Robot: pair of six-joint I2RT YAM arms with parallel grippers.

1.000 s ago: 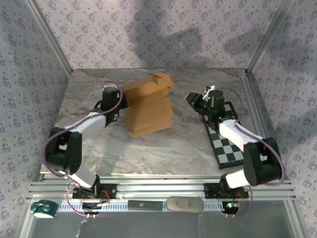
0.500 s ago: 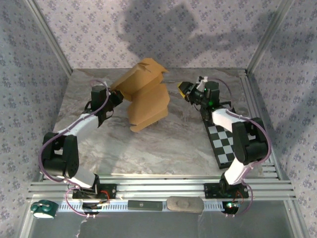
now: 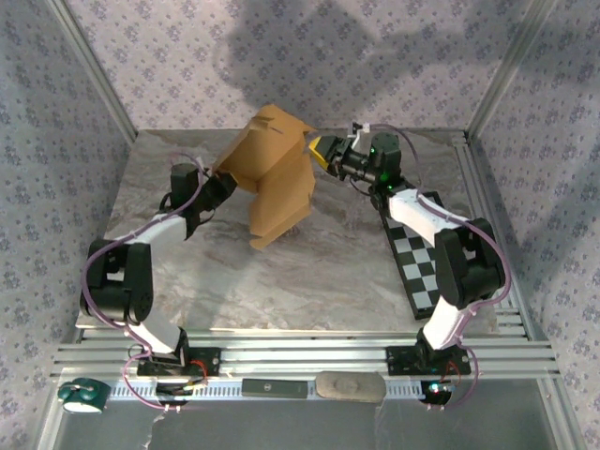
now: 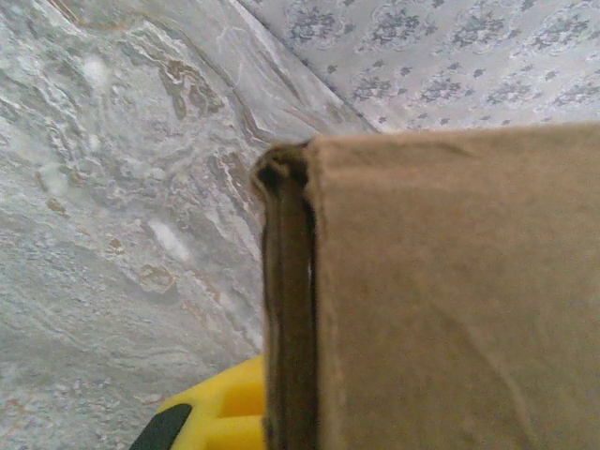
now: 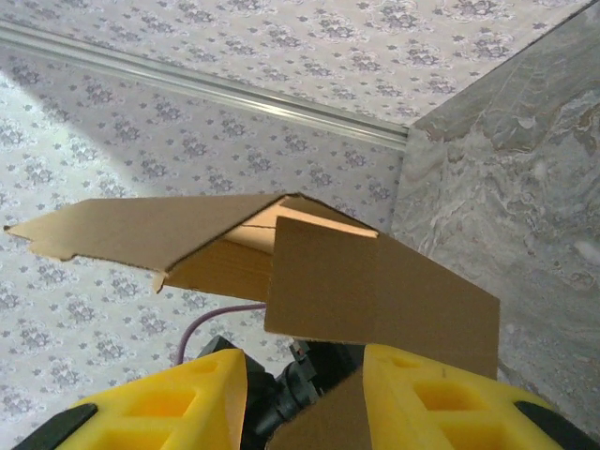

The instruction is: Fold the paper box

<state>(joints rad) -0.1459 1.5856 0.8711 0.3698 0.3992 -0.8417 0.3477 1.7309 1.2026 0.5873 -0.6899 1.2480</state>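
Tan-brown cardboard paper box (image 3: 277,187), newly tipped up off the grey marbled worktop (image 3: 309,272), its edge pinched in the closed left claw (image 3: 225,182); the half-parted right claw (image 3: 325,152) is still nearing a flap just ahead, likely to crease it.

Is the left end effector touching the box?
Touching. Left wrist view: the box edge sits pressed against the yellow finger of the left end effector.

checkered board (image 3: 427,272), marble table (image 3: 319,281), floral walls (image 3: 187,56)
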